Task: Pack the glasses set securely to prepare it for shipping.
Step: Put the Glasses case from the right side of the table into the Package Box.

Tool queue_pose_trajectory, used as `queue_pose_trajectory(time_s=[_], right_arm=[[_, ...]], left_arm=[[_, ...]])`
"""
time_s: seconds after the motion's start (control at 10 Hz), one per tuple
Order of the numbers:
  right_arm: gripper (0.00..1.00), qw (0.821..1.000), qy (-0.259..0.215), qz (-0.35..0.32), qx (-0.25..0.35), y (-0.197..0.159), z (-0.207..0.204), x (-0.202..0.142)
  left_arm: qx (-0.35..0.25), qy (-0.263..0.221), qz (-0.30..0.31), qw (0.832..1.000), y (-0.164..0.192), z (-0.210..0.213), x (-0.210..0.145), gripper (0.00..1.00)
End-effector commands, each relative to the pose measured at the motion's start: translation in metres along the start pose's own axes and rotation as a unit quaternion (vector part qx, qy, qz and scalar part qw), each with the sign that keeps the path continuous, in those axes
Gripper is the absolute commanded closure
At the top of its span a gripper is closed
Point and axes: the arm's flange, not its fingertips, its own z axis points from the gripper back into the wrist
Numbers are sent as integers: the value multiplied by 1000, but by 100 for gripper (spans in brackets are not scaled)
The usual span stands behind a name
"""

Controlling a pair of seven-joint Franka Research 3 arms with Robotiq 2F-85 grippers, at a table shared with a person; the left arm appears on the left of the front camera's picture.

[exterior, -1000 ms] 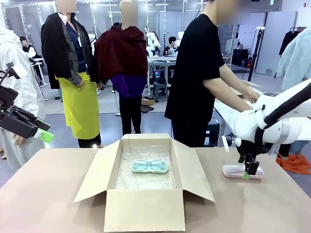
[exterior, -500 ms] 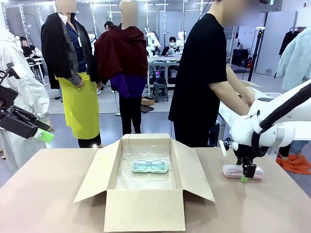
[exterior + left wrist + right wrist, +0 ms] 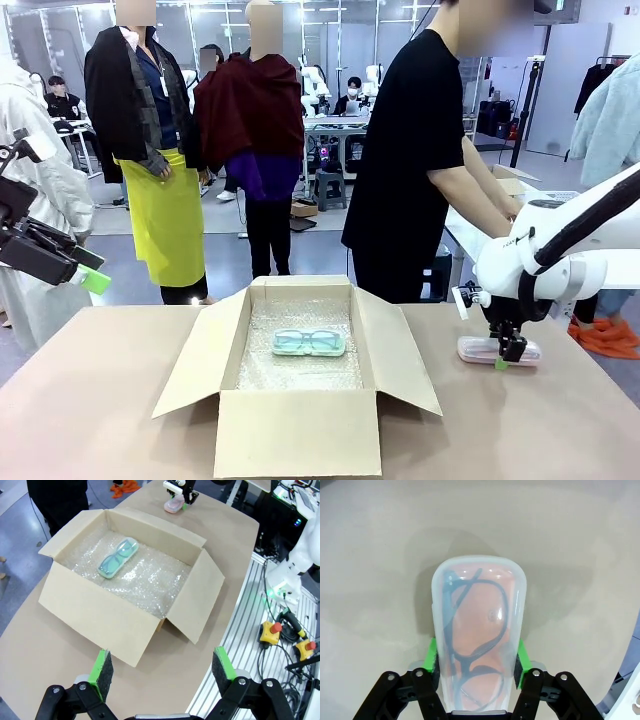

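Note:
A clear case with mint-green glasses (image 3: 308, 343) (image 3: 118, 558) lies flat on the bubble wrap inside the open cardboard box (image 3: 298, 432) (image 3: 95, 622). On the table to the right of the box rests a second clear case with a pink base (image 3: 490, 351) (image 3: 173, 505) (image 3: 479, 615). My right gripper (image 3: 509, 354) (image 3: 477, 656) reaches down onto its near end, and the green pads (image 3: 434, 655) press both long sides, so it is shut on the case. My left gripper (image 3: 86, 272) (image 3: 162, 666) hovers open and empty, high off the table's left side.
The box's flaps (image 3: 405, 350) spread outward on both sides. A person in a black shirt (image 3: 405, 150) stands at the far side, hands at another table on the right. In the left wrist view, cables and emergency-stop buttons (image 3: 271, 630) lie beyond the table edge.
My right gripper has sunk slightly onto the pink case and shut on it. The left arm has stayed still.

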Motion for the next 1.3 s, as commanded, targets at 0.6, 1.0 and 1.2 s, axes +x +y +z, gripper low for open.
queue_pose_trajectory(time_s=[0.6,1.0,1.2], right_arm=[[65,998,31,-36,-32,-1,86,26],[65,995,58,-73,-30,-1,138,66],[65,996,31,-81,-23,6,157,107]], left_arm=[[-10,-7,-5,1000,-1,2,0,0],[-10,-7,-5,1000,-1,2,0,0],[-10,-7,-5,1000,-1,2,0,0]])
